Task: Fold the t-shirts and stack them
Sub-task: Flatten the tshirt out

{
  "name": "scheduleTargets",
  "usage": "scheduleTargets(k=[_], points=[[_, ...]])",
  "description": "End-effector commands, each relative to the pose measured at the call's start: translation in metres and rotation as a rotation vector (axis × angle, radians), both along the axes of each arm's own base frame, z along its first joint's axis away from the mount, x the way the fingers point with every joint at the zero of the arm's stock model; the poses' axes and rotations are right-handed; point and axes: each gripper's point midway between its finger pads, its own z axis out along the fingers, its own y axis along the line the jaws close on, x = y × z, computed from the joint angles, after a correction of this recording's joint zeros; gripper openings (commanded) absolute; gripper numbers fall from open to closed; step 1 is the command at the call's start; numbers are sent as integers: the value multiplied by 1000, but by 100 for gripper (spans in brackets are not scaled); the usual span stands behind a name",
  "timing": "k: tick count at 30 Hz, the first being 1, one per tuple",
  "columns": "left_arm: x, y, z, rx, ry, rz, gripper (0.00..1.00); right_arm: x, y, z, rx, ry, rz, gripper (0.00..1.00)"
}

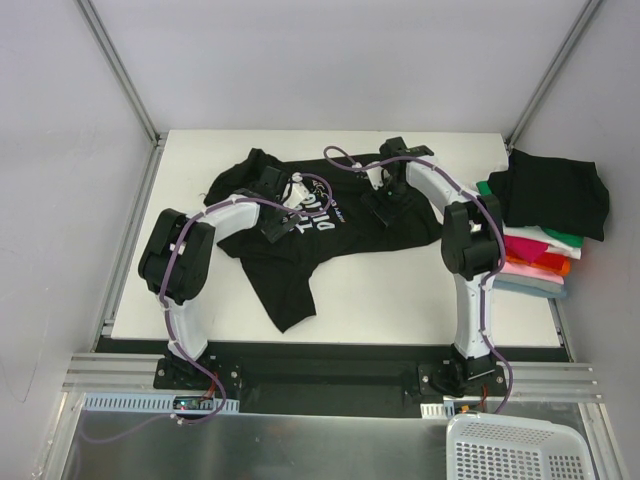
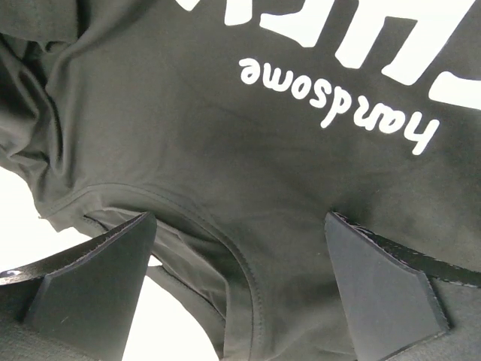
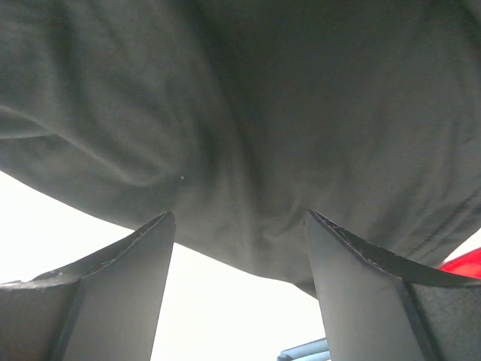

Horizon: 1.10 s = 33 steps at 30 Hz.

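From here I see the black tee [image 1: 300, 240] lying crumpled and face up across the middle of the counter [image 1: 400, 300], one part trailing toward 6 o'clock. The stack [image 1: 540, 240] of folded shirts sits at the 3 o'clock edge, with a black one on top.

The left fingers [image 2: 98, 278] stand wide apart over the chest, with the curved neckline seam [image 2: 225, 241] between them and the white lettering [image 2: 338, 98] just beyond. They hold nothing. The right fingers [image 3: 113, 278] are also apart and empty, over a hem edge on the 2 o'clock side where cloth gives way to bare counter. I can't tell whether either pair touches the fabric.

I judge this cloth to be light, limp and likely to drag and bunch if pulled from one point. I'd pinch a doubled seam on each side, at the collar or shoulder and at the hem, since seams give more bite than a single layer. I'd lift both sides evenly so the shirt spreads flat before folding.
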Motion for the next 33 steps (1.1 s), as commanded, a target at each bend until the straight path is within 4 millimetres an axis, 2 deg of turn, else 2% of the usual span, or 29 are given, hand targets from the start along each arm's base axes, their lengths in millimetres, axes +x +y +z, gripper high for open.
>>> scheduleTargets(k=[1, 10, 15, 17, 23, 25, 26, 33], points=[[-11, -2, -7, -34, 79, 8, 96, -3, 8, 10, 39, 28, -1, 73], [-32, 3, -16, -23, 157, 24, 95, -19, 5, -2, 35, 87, -3, 74], [-39, 12, -17, 1, 162, 46, 93, -16, 4, -1, 26, 62, -13, 77], [-38, 13, -16, 8, 157, 50, 93, -13, 2, -1, 3, 42, -19, 84], [-39, 19, -14, 38, 150, 62, 93, -12, -9, -9, -75, 23, -37, 89], [-40, 22, -14, 51, 147, 71, 92, -12, -16, -10, -110, 12, -45, 100], [-40, 24, -14, 57, 146, 73, 91, -12, -17, -10, -115, 12, -45, 97], [-41, 27, -8, 71, 140, 75, 91, -21, -17, -14, -107, 45, -31, 97]])
